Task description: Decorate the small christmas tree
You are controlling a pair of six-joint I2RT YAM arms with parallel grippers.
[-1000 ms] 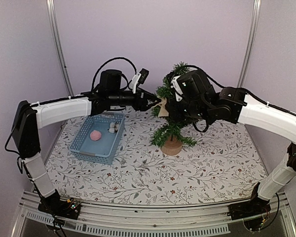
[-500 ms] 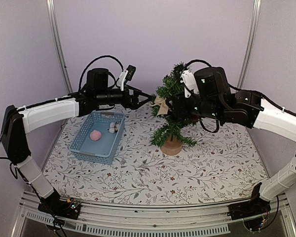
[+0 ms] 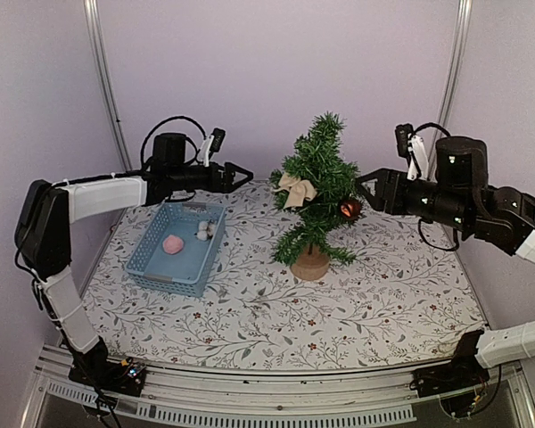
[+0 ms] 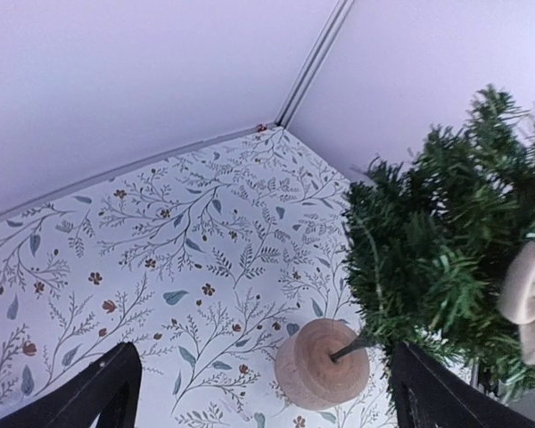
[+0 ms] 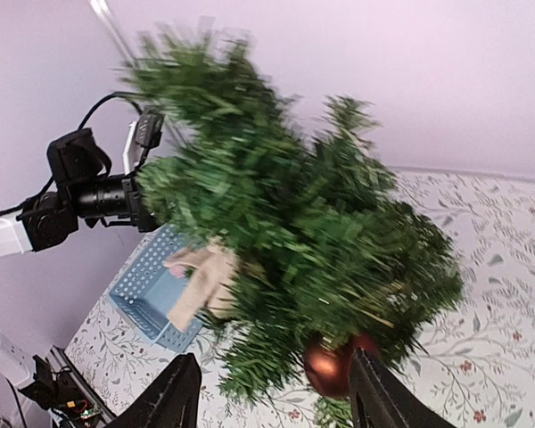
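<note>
Blurred in the right wrist view, bristly dark-green miniature pine tree (image 3: 316,192) on round tan wooden base (image 3: 310,263); left fingers (image 4: 107,392) spread wide, empty; right fingers (image 5: 180,392) parted, gripping nothing.

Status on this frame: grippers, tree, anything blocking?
Left gripper open, empty. Right gripper open, empty, beside red ball. Small christmas tree upright, beige bow and red ball hung. Nothing in the way.
</note>
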